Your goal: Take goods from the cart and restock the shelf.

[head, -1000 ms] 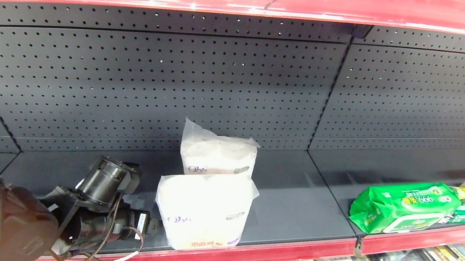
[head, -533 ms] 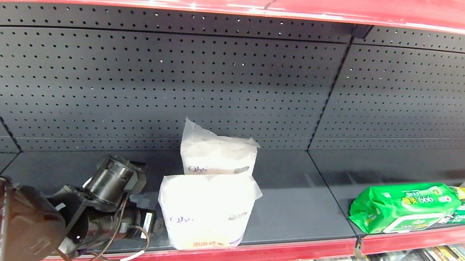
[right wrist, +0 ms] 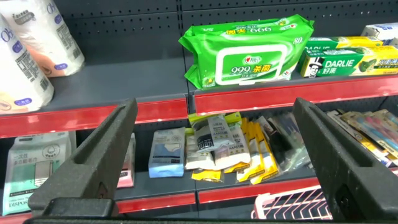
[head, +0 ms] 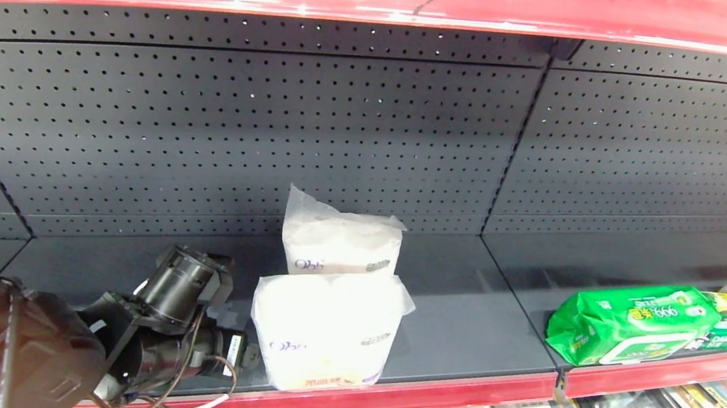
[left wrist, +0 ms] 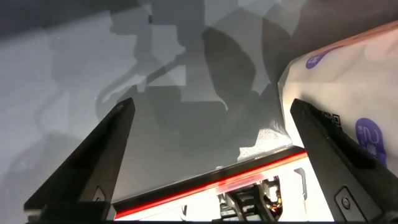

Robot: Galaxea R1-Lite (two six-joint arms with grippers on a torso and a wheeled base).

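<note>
Jaws apart, the left gripper (left wrist: 212,106) hangs low over the grey shelf (head: 461,311) at its red edge (head: 452,388), just beside the front tissue pack (head: 322,329); the right gripper (right wrist: 216,106) has its jaws apart too.

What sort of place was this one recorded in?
Most likely a shop aisle, perhaps a supermarket: a red-edged shelf with a perforated back panel, white paper-roll packs and a green wet-wipes pack set out as stock, and small packets on the level below.

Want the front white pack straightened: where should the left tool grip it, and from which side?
I'd grip the front pack mid-body from the left, beside the open left tool. It stands upright; the rear pack blocks the back, and the top flap looks flimsy.
</note>
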